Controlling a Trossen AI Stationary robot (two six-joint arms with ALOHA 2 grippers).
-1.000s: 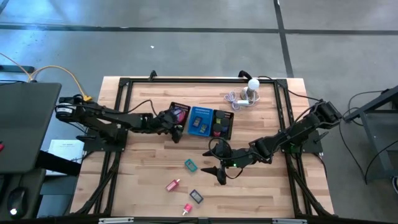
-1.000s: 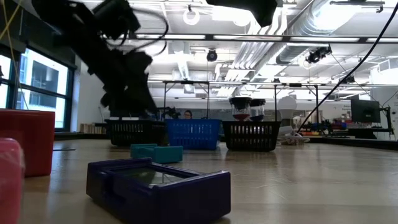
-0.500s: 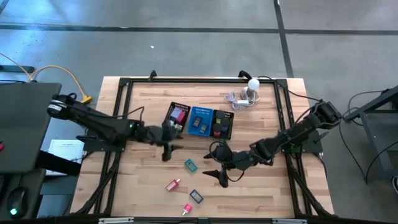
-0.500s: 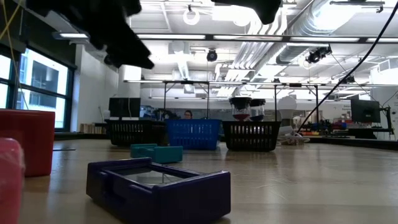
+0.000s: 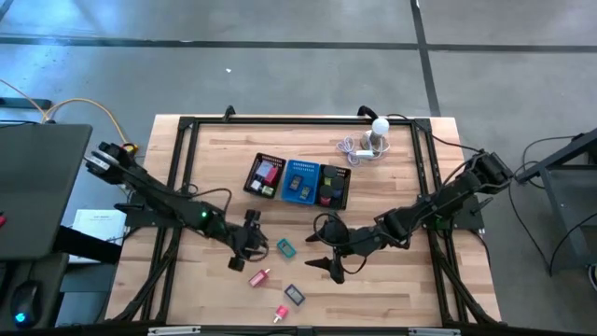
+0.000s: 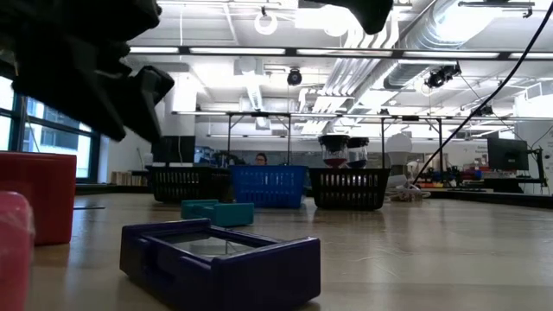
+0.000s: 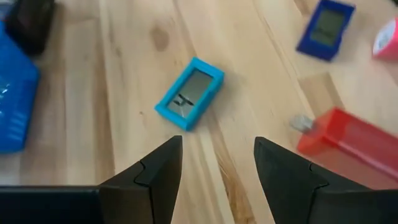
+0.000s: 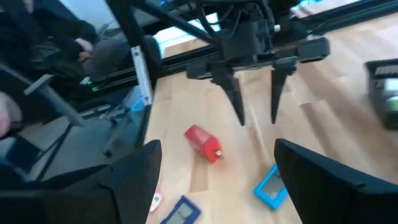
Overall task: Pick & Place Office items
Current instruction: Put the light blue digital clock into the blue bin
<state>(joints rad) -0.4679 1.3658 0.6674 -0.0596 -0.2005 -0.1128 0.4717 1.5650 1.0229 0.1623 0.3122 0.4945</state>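
Several office items lie on the wooden table near its front. They are a teal block (image 5: pixel 285 247), a red piece (image 5: pixel 259 276), a dark blue block (image 5: pixel 294 294) and a pink piece (image 5: pixel 281 313). My left gripper (image 5: pixel 240 258) is open and empty above the table, its fingers pointing down. It stands left of the teal block (image 7: pixel 189 93) and above the red piece (image 7: pixel 354 138). My right gripper (image 5: pixel 319 256) is wide open and empty, right of the teal block (image 8: pixel 272 185). It faces my left gripper (image 8: pixel 256 118).
The black mesh tray (image 5: pixel 338 198) with a blue middle section (image 5: pixel 300 182) stands behind the items and holds several pieces. A white ball-topped gadget (image 5: pixel 378 131) with its cable sits at the back right. A black frame (image 5: pixel 187 121) runs around the tabletop.
My left gripper has left the tray's left compartment. It has gone toward the table's near edge and moved over the loose items between the teal block and the red piece. The items on the table have stayed where they were.
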